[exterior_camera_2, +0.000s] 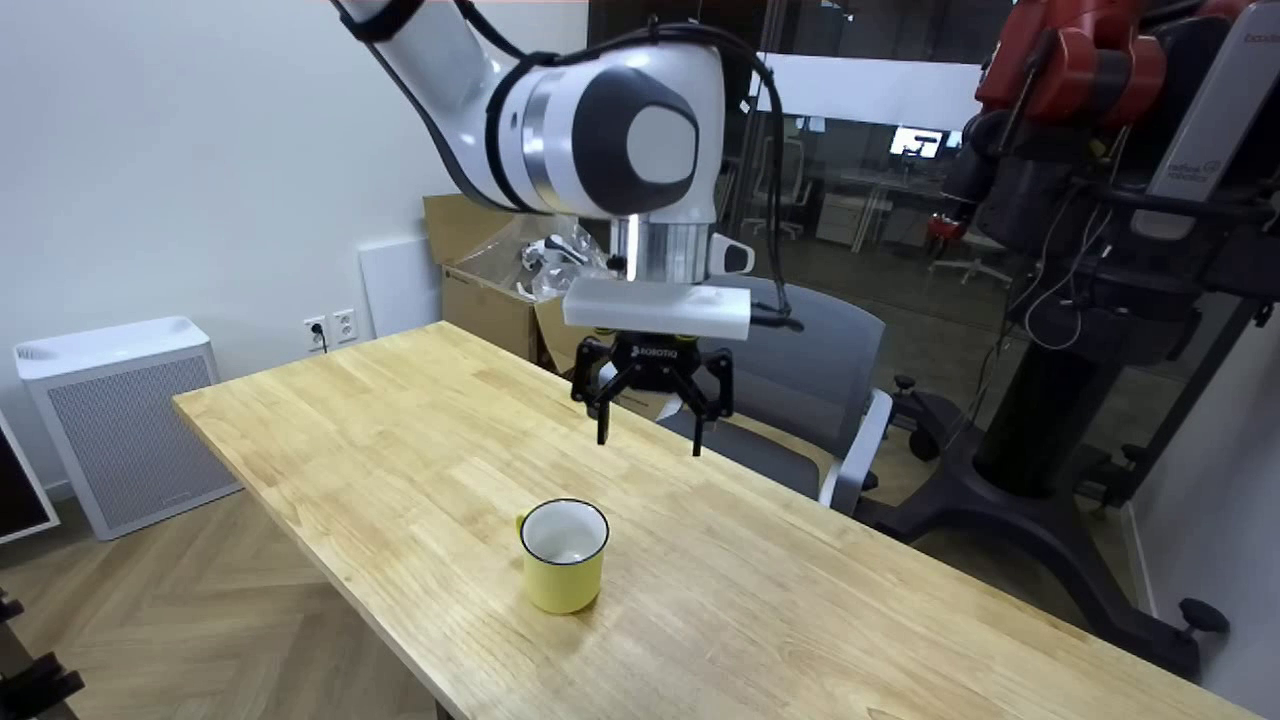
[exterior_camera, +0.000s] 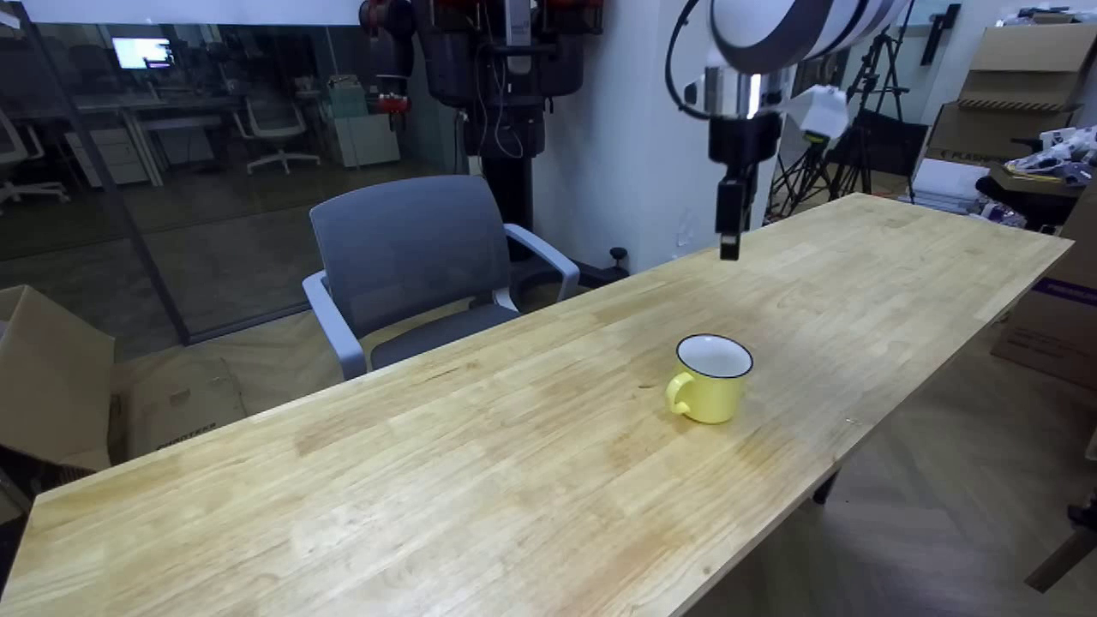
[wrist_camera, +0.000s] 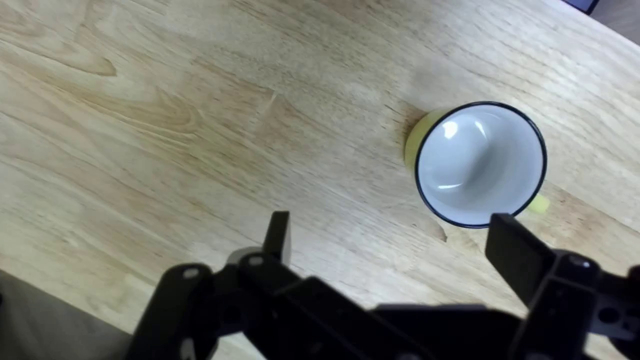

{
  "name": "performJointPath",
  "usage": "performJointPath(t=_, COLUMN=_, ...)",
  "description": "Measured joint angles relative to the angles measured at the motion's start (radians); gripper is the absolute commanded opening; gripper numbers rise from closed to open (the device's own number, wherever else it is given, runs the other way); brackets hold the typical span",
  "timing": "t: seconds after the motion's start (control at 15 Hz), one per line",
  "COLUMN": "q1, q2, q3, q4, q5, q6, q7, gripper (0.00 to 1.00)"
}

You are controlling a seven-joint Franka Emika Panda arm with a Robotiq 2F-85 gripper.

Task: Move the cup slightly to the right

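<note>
The cup point(exterior_camera: 711, 396) is a small yellow mug with a white inside, a dark rim and a side handle. It stands upright on the wooden table point(exterior_camera: 480, 446), and also shows in an exterior view point(exterior_camera_2: 563, 582). My gripper point(exterior_camera_2: 650, 447) is open and empty, held above the table and apart from the cup; it also shows nearly edge-on in an exterior view point(exterior_camera: 729, 247). In the wrist view the cup point(wrist_camera: 480, 162) lies at the upper right of the jaws point(wrist_camera: 391, 216). The right fingertip overlaps the cup's rim in the picture, and the handle shows beside it, partly hidden.
A grey office chair point(exterior_camera: 420, 248) stands against the table's long side. A red and black robot point(exterior_camera_2: 1060, 250) stands behind it. Cardboard boxes point(exterior_camera_2: 490, 310) stand past a table end. A white air purifier point(exterior_camera_2: 130, 420) is on the floor. The table's edge point(exterior_camera: 844, 458) runs near the cup.
</note>
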Motion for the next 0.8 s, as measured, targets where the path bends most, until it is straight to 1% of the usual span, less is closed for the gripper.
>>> performJointPath(t=0.27, q1=0.001, q2=0.095, q3=0.054, q4=0.040, q5=0.014, q6=-0.010, q7=-0.012, gripper=1.00)
performJointPath(t=0.8, q1=-0.004, q2=0.108, q3=0.059, q4=0.032, q5=0.003, q6=0.008, q7=-0.012, gripper=1.00)
